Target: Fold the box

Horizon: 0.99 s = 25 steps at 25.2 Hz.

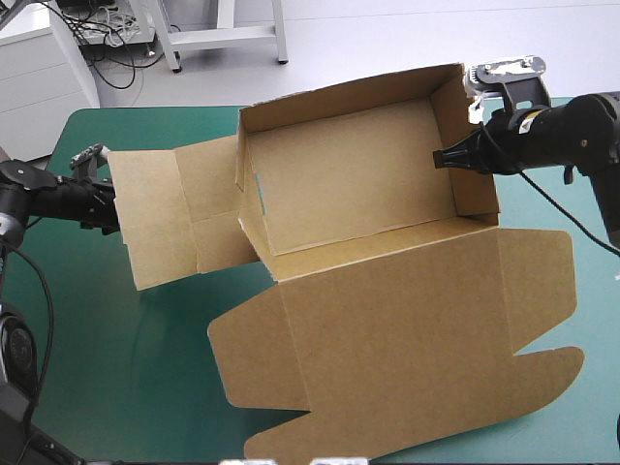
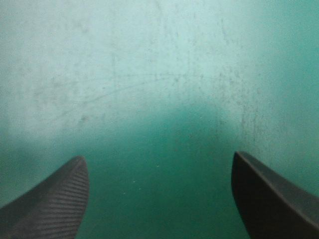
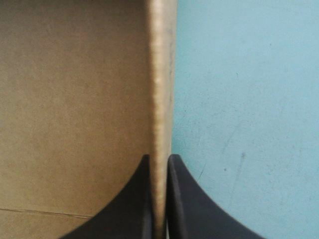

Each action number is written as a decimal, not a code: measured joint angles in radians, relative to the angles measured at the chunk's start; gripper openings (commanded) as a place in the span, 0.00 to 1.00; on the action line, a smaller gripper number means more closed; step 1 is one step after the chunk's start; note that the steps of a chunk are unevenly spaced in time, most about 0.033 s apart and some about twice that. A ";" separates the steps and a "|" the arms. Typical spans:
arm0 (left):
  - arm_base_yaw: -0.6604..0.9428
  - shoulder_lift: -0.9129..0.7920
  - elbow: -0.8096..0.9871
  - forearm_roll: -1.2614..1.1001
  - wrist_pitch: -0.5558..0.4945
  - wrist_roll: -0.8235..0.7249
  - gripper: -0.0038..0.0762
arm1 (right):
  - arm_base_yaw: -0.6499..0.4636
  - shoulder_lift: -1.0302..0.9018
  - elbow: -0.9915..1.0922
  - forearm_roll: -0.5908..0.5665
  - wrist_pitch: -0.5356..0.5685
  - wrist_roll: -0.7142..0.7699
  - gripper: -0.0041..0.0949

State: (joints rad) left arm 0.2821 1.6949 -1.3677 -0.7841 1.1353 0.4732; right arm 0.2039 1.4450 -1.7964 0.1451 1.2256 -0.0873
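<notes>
The brown box (image 1: 349, 184) stands in the middle of the table with its walls raised and its inside showing. Its lid (image 1: 407, 329) lies flat toward the front edge. A wide side flap (image 1: 160, 223) sticks out to the left, tilted up off the cover. My right gripper (image 1: 448, 155) reaches over the right wall; in the right wrist view, my right gripper (image 3: 159, 199) is shut on that wall (image 3: 162, 74). My left gripper (image 1: 107, 199) sits at the flap's outer edge. In the left wrist view, my left gripper (image 2: 159, 199) is open over bare teal-green cover (image 2: 159, 99).
Teal-green cover (image 1: 116, 368) shows in front of the left flap and along the right edge (image 1: 591, 291) beside the lid. The lid's rounded tabs reach close to the table's front and right edges.
</notes>
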 measured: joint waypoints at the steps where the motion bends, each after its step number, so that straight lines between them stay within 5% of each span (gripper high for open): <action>1: -0.023 0.000 0.000 -0.012 -0.009 0.003 0.74 | 0.000 0.008 0.000 0.006 -0.012 0.000 0.02; 11: -0.189 0.001 0.000 -0.055 -0.013 0.011 0.74 | 0.000 0.062 0.000 0.000 -0.115 0.000 0.02; 25: -0.225 0.001 0.000 -0.485 0.067 0.188 0.74 | 0.000 0.136 0.000 -0.072 -0.144 0.023 0.02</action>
State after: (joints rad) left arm 0.0566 1.6962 -1.3677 -1.2692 1.2026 0.6612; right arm 0.2039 1.5812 -1.7964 0.0728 1.0814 -0.0639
